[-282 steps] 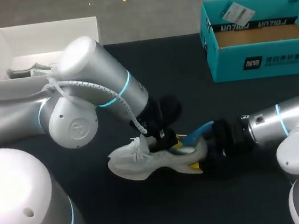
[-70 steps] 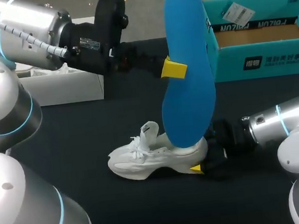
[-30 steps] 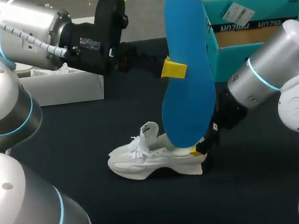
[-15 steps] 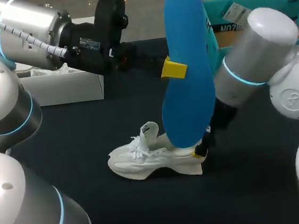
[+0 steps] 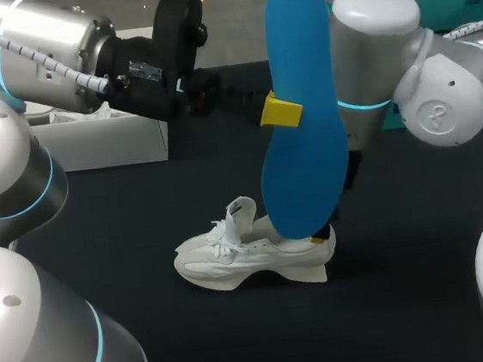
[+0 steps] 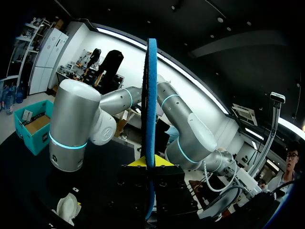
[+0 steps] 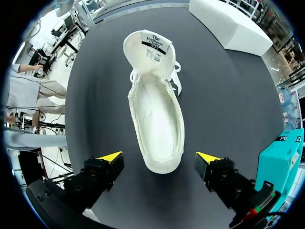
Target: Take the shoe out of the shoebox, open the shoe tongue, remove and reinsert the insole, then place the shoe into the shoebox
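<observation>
The blue insole [image 5: 298, 106] hangs upright above the table, with my left gripper [image 5: 279, 110] shut on its edge. In the left wrist view the insole [image 6: 151, 95] stands edge-on between the fingers of that gripper [image 6: 150, 163]. The white shoe [image 5: 241, 259] lies on the dark table below it, toe to the left, tongue [image 7: 147, 45] folded open. My right arm [image 5: 384, 54] stands high behind the insole. My right gripper [image 7: 158, 160] is open, looking straight down into the empty shoe [image 7: 157, 109], its fingers on either side of the heel and above it.
The teal shoebox [image 5: 473, 1] sits at the back right, largely behind my right arm, and shows beside the right gripper [image 7: 279, 162]. A white box [image 5: 116, 138] stands at the back left, under my left arm.
My right arm has swung up from low at the shoe's heel to above the shoe, gripper still open. The left arm has lifted the insole up out of the shoe.
</observation>
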`<action>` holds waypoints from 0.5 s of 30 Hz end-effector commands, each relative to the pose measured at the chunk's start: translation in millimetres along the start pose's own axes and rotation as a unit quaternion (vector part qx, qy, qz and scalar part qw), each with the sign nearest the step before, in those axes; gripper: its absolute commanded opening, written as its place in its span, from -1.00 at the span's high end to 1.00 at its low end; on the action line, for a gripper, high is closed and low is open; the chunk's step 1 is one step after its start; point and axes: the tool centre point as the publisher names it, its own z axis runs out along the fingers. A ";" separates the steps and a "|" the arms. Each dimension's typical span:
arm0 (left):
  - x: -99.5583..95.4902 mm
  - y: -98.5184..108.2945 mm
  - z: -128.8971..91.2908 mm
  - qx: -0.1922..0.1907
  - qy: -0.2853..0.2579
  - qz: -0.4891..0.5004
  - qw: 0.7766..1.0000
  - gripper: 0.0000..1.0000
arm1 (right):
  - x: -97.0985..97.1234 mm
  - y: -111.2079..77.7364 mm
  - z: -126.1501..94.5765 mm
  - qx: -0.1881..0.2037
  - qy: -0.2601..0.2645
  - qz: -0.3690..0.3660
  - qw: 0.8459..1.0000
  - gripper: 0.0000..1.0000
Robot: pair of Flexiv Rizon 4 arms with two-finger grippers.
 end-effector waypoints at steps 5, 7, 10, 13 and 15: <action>0.2 1.1 0.6 0.000 -0.001 0.000 1.000 1.00 | 0.4 5.5 4.3 0.051 -0.005 0.000 0.999 -1.00; 0.2 1.1 0.6 0.000 -0.001 0.000 1.000 1.00 | 1.5 5.7 5.3 0.050 -0.006 -0.002 0.999 -1.00; 0.2 1.1 0.6 0.000 -0.001 0.000 1.000 1.00 | 3.7 4.0 6.6 0.040 -0.011 -0.001 0.999 -1.00; 0.2 1.1 0.6 0.000 -0.001 0.000 1.000 1.00 | 5.0 5.5 7.3 0.035 -0.014 0.000 0.999 -1.00; 0.2 1.1 0.6 0.000 -0.001 0.000 1.000 1.00 | 5.0 5.5 7.3 0.035 -0.014 0.000 0.999 -1.00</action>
